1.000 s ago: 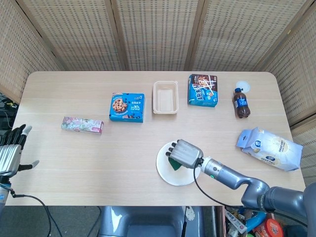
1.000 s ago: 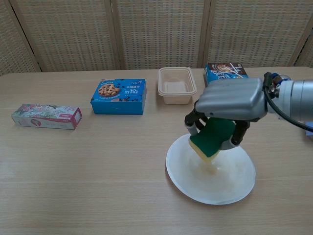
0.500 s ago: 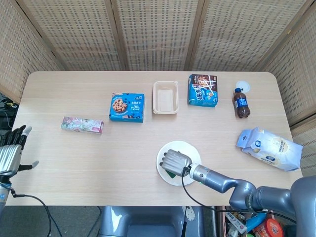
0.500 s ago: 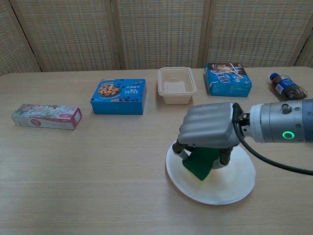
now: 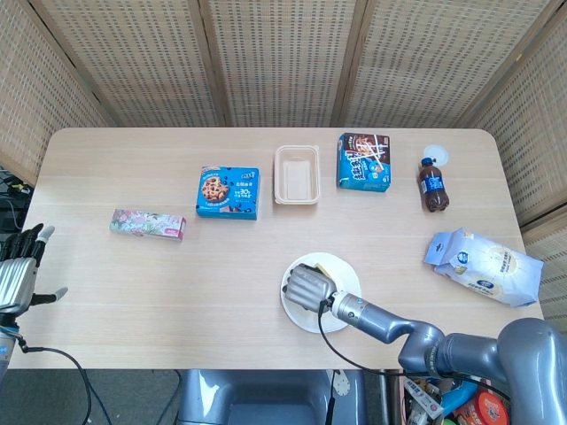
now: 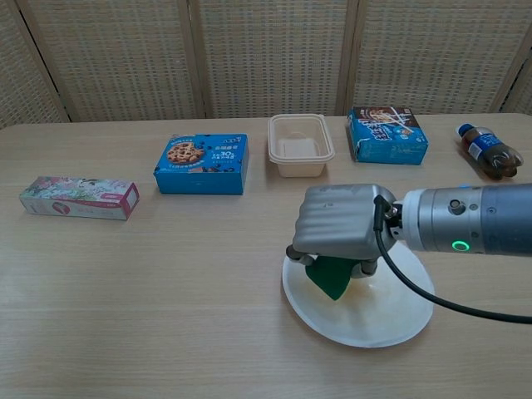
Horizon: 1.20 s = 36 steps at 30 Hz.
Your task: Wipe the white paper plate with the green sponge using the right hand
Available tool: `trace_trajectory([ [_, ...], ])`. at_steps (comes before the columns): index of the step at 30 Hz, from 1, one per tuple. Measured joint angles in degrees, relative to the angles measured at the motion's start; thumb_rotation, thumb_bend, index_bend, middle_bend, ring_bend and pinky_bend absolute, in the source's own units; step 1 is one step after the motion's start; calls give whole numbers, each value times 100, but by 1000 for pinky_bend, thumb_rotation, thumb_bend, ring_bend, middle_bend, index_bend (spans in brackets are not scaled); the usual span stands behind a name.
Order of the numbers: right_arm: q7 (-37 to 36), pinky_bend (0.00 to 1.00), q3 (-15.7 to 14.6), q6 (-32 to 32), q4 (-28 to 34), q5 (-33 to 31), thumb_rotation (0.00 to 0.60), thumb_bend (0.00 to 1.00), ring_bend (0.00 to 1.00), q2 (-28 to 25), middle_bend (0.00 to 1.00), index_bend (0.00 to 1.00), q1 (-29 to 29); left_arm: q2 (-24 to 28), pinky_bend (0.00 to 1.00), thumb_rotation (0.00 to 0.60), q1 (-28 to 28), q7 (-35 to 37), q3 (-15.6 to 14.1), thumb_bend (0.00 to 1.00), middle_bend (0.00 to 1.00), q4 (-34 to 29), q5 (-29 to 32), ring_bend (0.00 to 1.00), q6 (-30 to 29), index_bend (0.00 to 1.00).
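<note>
The white paper plate (image 6: 391, 320) (image 5: 339, 270) lies near the front edge of the table. My right hand (image 6: 339, 229) (image 5: 306, 287) hovers low over the plate's left part, palm down, gripping the green sponge (image 6: 331, 277). The sponge hangs below the fingers and its lower corner touches the plate. In the head view the hand hides the sponge. My left hand (image 5: 18, 279) stays at the table's far left edge, fingers apart and holding nothing.
Along the back stand a pink tissue pack (image 6: 80, 197), a blue cookie box (image 6: 202, 164), a beige food tray (image 6: 301, 145), a blue snack box (image 6: 387, 135) and a cola bottle (image 6: 488, 150). A blue-white bag (image 5: 483, 266) lies at the right.
My right hand has come down and moved left across the plate with the sponge, from raised above the plate's middle to low over its left part. The left hand has not moved.
</note>
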<state>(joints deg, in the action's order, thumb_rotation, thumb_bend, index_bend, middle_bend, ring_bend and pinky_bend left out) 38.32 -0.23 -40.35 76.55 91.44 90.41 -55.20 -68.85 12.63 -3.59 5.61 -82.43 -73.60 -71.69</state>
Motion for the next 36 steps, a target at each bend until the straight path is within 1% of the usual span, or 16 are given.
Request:
trace_trajectory([
  [5,271,729,-100,5,-181,100,600,621,557,95,641,600,-9,-8,0,600,6,-1,5,0,0,18,23,0,15,0],
  [9,509,732,-151,88,-278,103,600,661,557,151,653,613,-13,-14,0,600,15,-10,0,0,0,22,28,0,31,0],
  [21,1209,735,-141,421,-269,-311,600,666,557,219,658,627,9,0,0,600,14,19,-14,0,0,10,10,0,32,0],
  [30,1587,736,-114,426,-108,-522,600,666,558,145,658,627,24,9,0,600,15,36,-12,0,0,7,16,0,37,0],
  [36,1648,736,-22,266,227,-552,600,666,558,-137,658,627,16,5,0,600,18,32,-20,0,0,10,11,0,41,0],
])
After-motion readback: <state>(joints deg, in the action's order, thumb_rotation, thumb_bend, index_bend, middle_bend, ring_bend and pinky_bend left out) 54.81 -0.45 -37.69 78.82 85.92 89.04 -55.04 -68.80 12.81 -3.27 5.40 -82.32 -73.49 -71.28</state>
